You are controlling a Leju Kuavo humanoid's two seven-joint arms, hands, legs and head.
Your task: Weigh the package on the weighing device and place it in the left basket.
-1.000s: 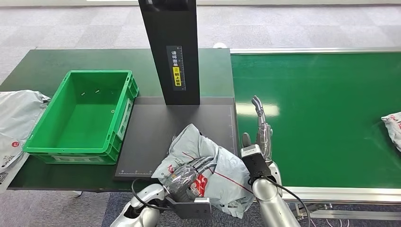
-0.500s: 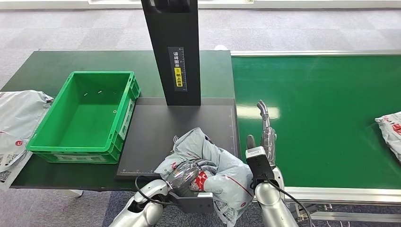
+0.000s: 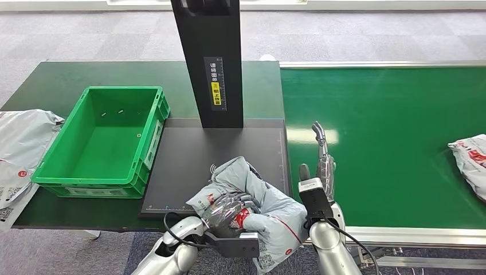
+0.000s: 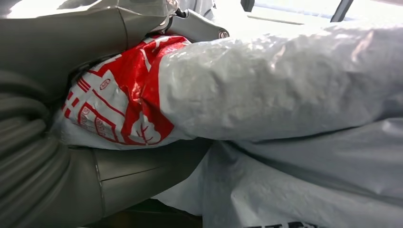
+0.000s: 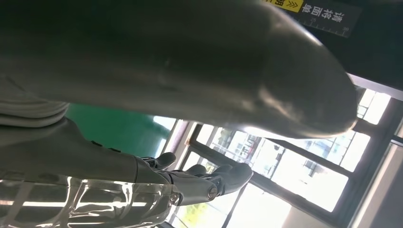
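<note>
The left hand point(image 3: 228, 211) holds the grey package point(image 3: 252, 197) at the near edge of the black weighing plate point(image 3: 189, 157). The right hand point(image 3: 322, 166) is beside the plate, fingers straight, holding nothing. The green basket point(image 3: 97, 180) sits left of the plate.

Table point(image 3: 74, 74): dark green top, left part of the scene. On or above it:
- green basket point(image 3: 103, 142), open-topped, near the table's left side;
- black weighing platform point(image 3: 189, 157), flat, just right of the basket, with a black upright column point(image 3: 211, 63) rising from its far edge;
- grey package point(image 3: 252, 200), crumpled, with red print, at the platform's near edge and overhanging it;
- grey bags point(image 3: 20, 149), at the table's left edge, beside the basket.

Conveyor belt point(image 3: 390, 137): bright green, adjoining the table's right side. On it: one grey bag with red print point(image 3: 470, 160), at the far right.
</note>
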